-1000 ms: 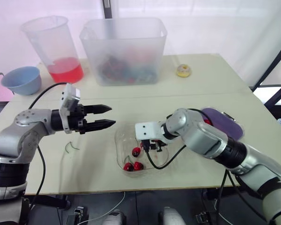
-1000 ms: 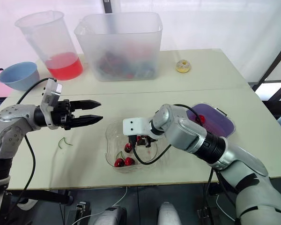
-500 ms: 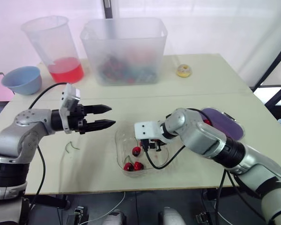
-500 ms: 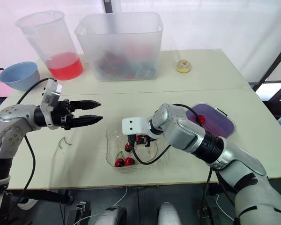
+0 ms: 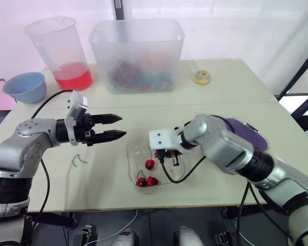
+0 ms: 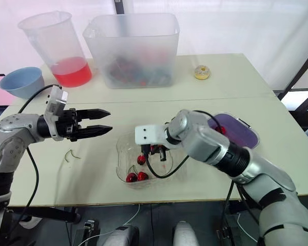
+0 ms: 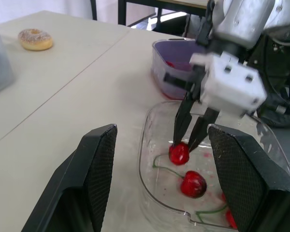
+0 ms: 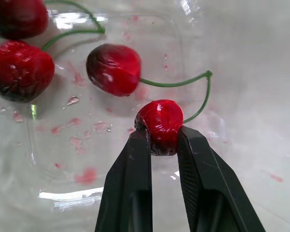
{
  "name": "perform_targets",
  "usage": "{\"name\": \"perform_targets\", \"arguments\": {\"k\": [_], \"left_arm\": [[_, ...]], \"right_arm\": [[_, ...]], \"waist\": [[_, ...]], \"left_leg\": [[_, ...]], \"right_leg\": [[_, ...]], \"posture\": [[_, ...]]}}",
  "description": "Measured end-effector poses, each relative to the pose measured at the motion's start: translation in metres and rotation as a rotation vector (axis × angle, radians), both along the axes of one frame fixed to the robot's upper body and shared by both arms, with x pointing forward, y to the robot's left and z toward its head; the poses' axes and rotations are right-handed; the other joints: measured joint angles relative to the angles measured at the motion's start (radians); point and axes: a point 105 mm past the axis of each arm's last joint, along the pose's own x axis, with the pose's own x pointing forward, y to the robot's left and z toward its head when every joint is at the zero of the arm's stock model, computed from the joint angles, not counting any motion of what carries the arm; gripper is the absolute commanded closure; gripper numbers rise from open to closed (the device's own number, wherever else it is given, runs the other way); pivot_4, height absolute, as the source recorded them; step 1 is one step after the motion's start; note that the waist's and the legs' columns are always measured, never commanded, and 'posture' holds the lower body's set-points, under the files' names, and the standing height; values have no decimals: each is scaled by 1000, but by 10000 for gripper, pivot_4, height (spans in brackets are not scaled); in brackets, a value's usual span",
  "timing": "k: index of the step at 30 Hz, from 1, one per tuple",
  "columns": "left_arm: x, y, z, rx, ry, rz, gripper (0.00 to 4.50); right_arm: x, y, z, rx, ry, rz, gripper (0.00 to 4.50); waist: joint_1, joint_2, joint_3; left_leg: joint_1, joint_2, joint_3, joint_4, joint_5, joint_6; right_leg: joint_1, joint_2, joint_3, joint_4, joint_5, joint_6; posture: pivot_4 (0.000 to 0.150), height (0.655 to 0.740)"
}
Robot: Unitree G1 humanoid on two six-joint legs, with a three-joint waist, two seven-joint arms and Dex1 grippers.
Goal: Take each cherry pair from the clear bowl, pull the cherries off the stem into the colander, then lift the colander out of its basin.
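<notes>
While the head view has your left gripper (image 5: 116, 127) hovering, fingers apart, beside the clear bowl (image 5: 129, 160), the left wrist view shows cherries (image 7: 193, 184) left inside and the colander (image 7: 159, 67) unlifted — and the right wrist view, your right gripper (image 8: 163, 136) clamped on one cherry (image 8: 160, 121).

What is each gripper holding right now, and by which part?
The right gripper pinches one cherry of a pair by its body, not the stem. The left gripper is open, empty.
</notes>
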Motion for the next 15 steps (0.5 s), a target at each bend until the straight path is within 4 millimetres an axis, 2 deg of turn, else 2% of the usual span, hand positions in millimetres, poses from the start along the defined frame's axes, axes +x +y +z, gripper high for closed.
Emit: {"name": "perform_targets", "arguments": {"k": [4, 9, 12, 15], "left_arm": [[2, -6, 14, -94, 16, -36, 13648], [6, -6, 51, -256, -10, -63, 13648], [16, -2, 59, -306, 6, -26, 13648], [31, -12, 67, -397, 17, 6, 13648]], "right_arm": [[-2, -2, 47, 89, -149, 97, 39323], [-9, -9, 79, 194, -258, 196, 39323], [-5, -16, 96, 226, -370, 203, 39323], [5, -18, 113, 311, -537, 145, 39323]], "waist": [[1, 0, 0], [0, 0, 0], [-1, 0, 0], [1, -1, 0]], "left_leg": [[0, 0, 0, 0, 0, 0], [0, -1, 1, 1, 0, 0], [0, -1, 1, 1, 0, 0], [0, -1, 1, 2, 0, 0]], "right_leg": [[1, 0, 0, 0, 0, 0], [1, 0, 0, 0, 0, 0], [0, 0, 0, 1, 0, 0], [1, 0, -1, 2, 0, 0]], "posture": [[1500, 7400], [1500, 7400], [1500, 7400], [1500, 7400]]}}
